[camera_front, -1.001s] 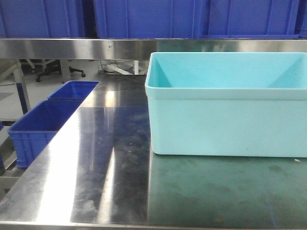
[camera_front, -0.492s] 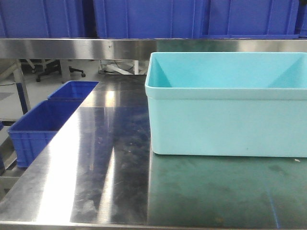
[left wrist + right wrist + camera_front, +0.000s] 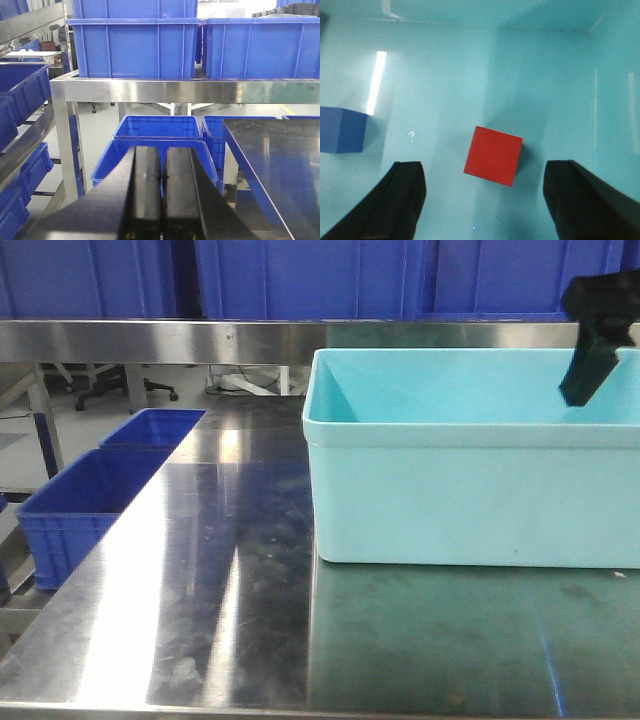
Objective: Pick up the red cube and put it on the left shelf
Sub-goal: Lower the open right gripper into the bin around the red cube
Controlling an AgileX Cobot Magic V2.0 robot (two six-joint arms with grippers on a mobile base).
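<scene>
In the middle of the right wrist view, the red cube (image 3: 493,155) sits on the floor of the cyan bin (image 3: 470,500), well apart from the blue cube (image 3: 341,130) at the left edge, so you have room on both sides. The right gripper (image 3: 486,175) hangs above it with its fingers (image 3: 405,200) spread wide and holding nothing, and the cube lies roughly centred between them. Its faces look slightly yawed against the finger line, so rotate the wrist to square them up before you descend, or the cube will likely twist or skate on the slick plastic. Go straight down. I can't judge the height above the floor from these views, so slow down near the bottom and stop short of scraping it. Close on the mid-height of the cube, then lift vertically until you clear the bin rim, which the front view shows as a tall wall. The left gripper (image 3: 163,190) is clenched on nothing, off the left end of the bench (image 3: 200,590), facing the steel shelf (image 3: 175,91) that carries the blue crates (image 3: 132,45). I can't tell if that is the target shelf, so confirm it, and keep that arm clear of your transfer path.
</scene>
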